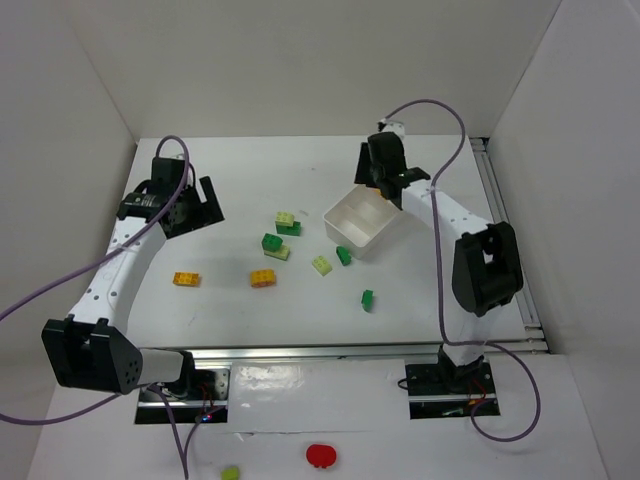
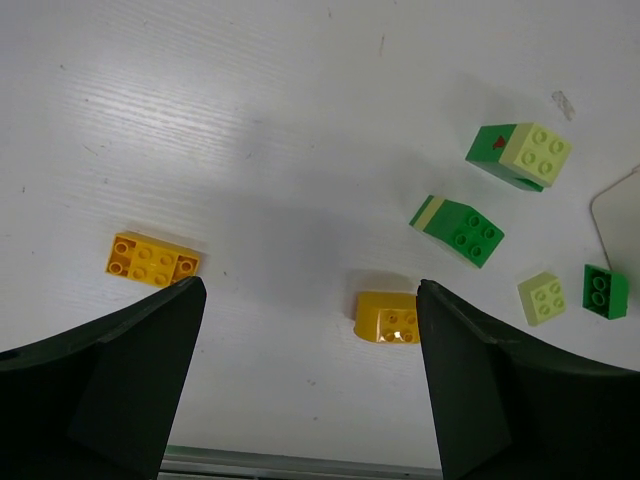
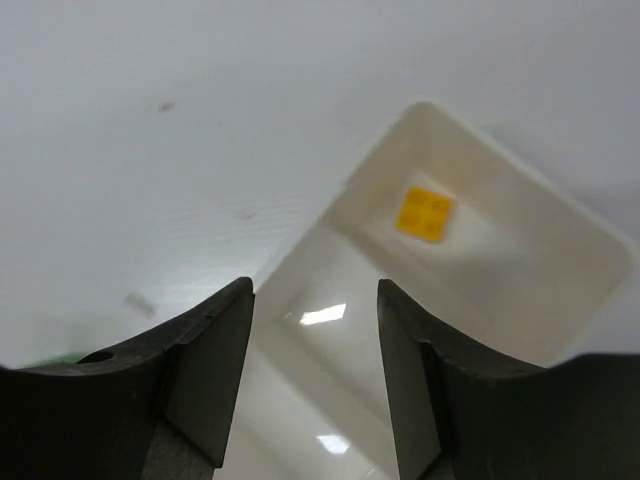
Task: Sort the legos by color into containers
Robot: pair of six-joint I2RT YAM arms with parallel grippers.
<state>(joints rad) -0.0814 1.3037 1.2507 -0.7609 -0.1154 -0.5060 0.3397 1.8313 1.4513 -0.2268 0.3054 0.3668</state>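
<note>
Two small things lie at the bottom edge of the top view, in front of the desk (image 1: 240,170): a flat red round thing (image 1: 321,456) and a lime piece (image 1: 231,472), too small for me to say if it is a brick.

Higher in the frame, seven legos are spread on the desk, all outside the white tray (image 1: 355,222). The lowest one is a single dark green brick (image 1: 367,299), right of centre. A little above, the left orange brick (image 1: 186,279) and the middle orange brick (image 1: 263,278) lie well apart. Next come a lime brick (image 1: 322,264) and a second dark green brick (image 1: 344,255), just beside the lower corner of the tray. Left of these are a green-and-lime brick (image 1: 275,245) and, above it, a far green-and-lime brick (image 1: 288,222).

The tray stands right of centre, turned diagonally. In the right wrist view one small orange brick (image 3: 424,214) lies inside it, at its upper end.

The left gripper (image 1: 200,208) hangs at the upper left, its fingers spread wide and holding nothing. The right gripper (image 1: 392,180) is over the top corner of the tray, also spread and empty.
</note>
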